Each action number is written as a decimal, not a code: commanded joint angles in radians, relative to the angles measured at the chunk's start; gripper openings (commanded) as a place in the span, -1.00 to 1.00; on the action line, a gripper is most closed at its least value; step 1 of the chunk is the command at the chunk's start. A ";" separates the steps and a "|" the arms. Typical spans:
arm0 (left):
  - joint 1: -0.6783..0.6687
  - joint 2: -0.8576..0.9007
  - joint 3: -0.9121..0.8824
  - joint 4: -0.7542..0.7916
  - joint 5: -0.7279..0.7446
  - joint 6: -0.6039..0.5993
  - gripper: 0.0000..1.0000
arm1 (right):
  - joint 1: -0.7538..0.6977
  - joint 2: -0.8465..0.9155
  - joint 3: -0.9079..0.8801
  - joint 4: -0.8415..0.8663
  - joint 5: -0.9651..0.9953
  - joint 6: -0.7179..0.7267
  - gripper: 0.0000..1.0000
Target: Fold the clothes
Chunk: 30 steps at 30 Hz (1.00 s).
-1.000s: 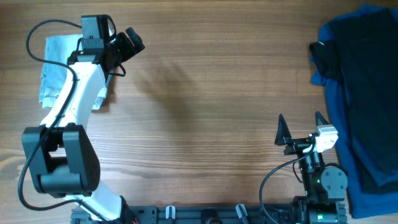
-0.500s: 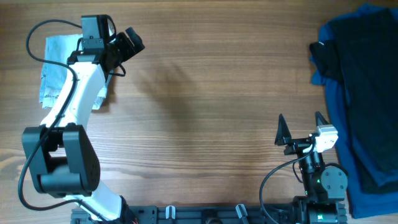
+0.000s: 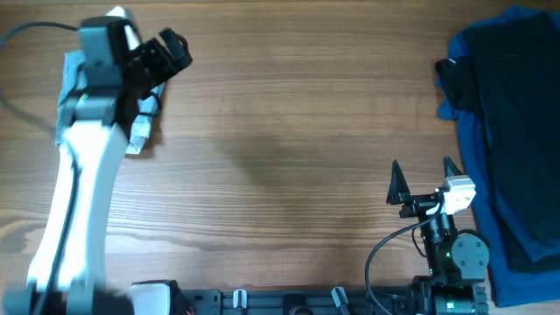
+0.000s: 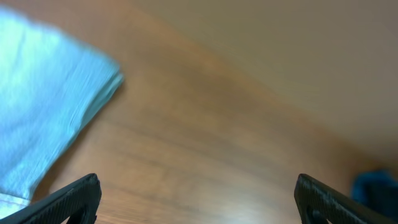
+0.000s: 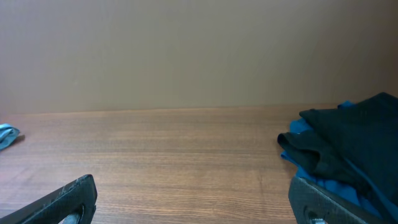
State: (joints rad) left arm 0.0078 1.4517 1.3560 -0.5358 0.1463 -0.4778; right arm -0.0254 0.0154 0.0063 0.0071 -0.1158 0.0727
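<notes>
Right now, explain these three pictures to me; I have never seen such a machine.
This is a robot with two arms at a wooden table; each arm ends in a two-finger gripper. One picture looks straight down from above; the other two come from a camera on each wrist, so the dark tips at their bottom corners are that arm's own fingers. The left gripper is open near the light blue denim shorts, holding nothing. The right gripper is open and empty too. Beside it a black garment lies on a dark blue garment.
</notes>
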 commanded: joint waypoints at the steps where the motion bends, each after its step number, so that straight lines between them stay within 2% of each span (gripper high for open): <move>1: -0.013 -0.211 0.003 0.000 0.005 0.002 1.00 | -0.006 -0.011 -0.001 0.003 -0.016 -0.019 0.99; 5: -0.013 -0.430 0.003 -0.014 0.002 0.002 0.99 | -0.006 -0.011 -0.001 0.003 -0.016 -0.018 1.00; 12: -0.012 -0.742 0.003 -0.180 -0.013 0.002 0.99 | -0.006 -0.011 -0.001 0.003 -0.016 -0.018 0.99; 14: -0.012 -0.844 -0.007 -0.271 -0.013 0.002 0.99 | -0.006 -0.011 -0.001 0.003 -0.016 -0.018 1.00; 16: -0.012 -0.956 -0.056 -0.331 -0.013 0.002 1.00 | -0.006 -0.011 -0.001 0.003 -0.016 -0.018 0.99; 20: -0.011 -1.154 -0.244 -0.325 -0.026 0.002 0.99 | -0.006 -0.011 -0.001 0.003 -0.016 -0.019 0.99; 25: -0.010 -1.319 -0.534 -0.155 -0.028 0.002 1.00 | -0.006 -0.011 -0.001 0.003 -0.016 -0.018 0.98; 30: -0.010 -1.347 -0.838 0.127 -0.024 -0.021 1.00 | -0.006 -0.011 -0.001 0.003 -0.016 -0.018 1.00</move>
State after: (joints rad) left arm -0.0021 0.1196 0.6750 -0.5346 0.1276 -0.4782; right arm -0.0254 0.0151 0.0063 0.0071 -0.1158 0.0719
